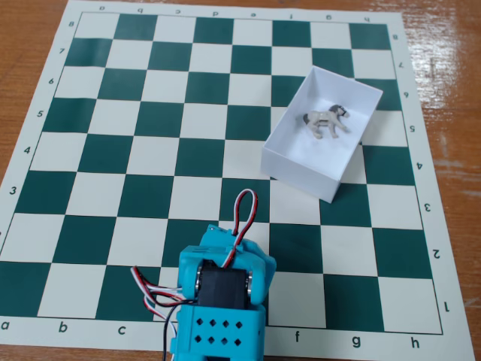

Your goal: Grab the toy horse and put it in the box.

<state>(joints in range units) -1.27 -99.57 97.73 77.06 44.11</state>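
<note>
View from above, read left to right. Left and centre: the green-and-white chessboard mat (150, 150) lies flat on the wooden table (30, 30), and its squares on this side carry nothing. Lower centre: my arm (222, 301), a blue housing with a black motor and looped red, white and black wires, sits low at the near edge of the mat, well apart from the task's things. My fingers are hidden beneath this housing, so I cannot tell whether they are spread or closed, though nothing shows that they grasp anything. Right: the box (301, 169), white and open-topped, stands at a slant across several squares. The toy horse (328, 121) lies on its side inside the box, on the floor toward the far end, clear of the walls. I judge the placing done, so the step in hand is to finish cleanly. Doing that well calls for keeping my arm folded low and away from the box, so that no link or wire nudges its thin walls or tips the horse out
</note>
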